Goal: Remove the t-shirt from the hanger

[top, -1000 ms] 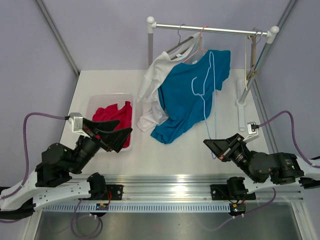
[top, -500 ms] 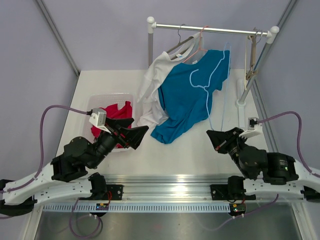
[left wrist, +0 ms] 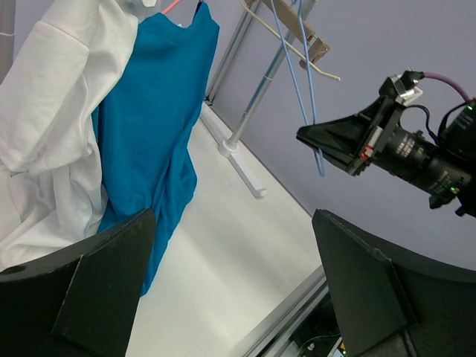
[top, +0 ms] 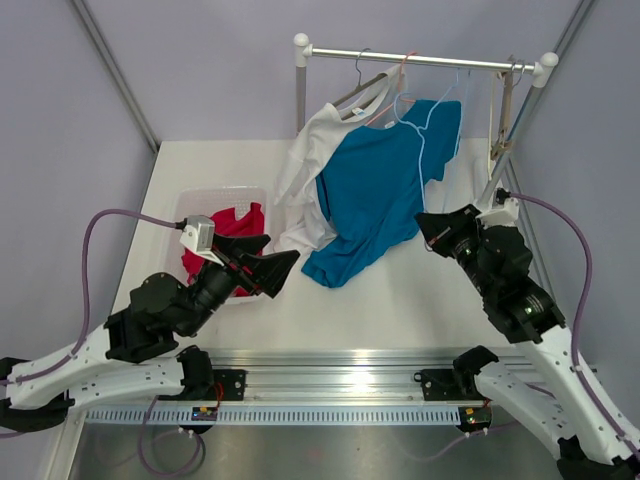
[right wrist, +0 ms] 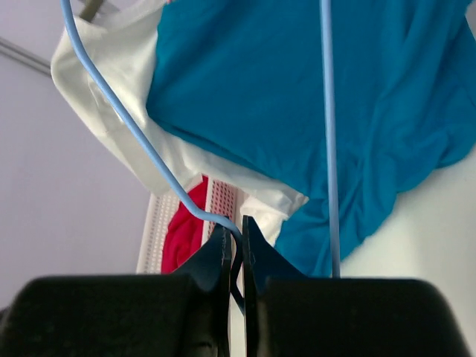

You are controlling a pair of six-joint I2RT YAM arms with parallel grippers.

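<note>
A blue t-shirt (top: 372, 190) hangs from a pink hanger (top: 392, 102) on the rail (top: 430, 61), its hem resting on the table. A white t-shirt (top: 305, 165) hangs beside it on the left. My right gripper (top: 430, 228) is shut on the lower end of a bare light-blue wire hanger (top: 422, 150) that reaches up to the rail. In the right wrist view the gripper (right wrist: 233, 232) pinches the wire (right wrist: 141, 141) in front of the blue shirt (right wrist: 297, 97). My left gripper (top: 272, 266) is open and empty, high over the table near the blue shirt.
A white basket (top: 215, 192) holding a red garment (top: 228, 230) stands at the left. The rack's posts (top: 300, 95) and foot (top: 482, 205) stand behind and to the right. More hangers hang at the rail's right end (top: 505, 110).
My right arm has swung toward the rack, carrying the light-blue hanger with it. My left arm moved right toward the shirts, then stayed still.
</note>
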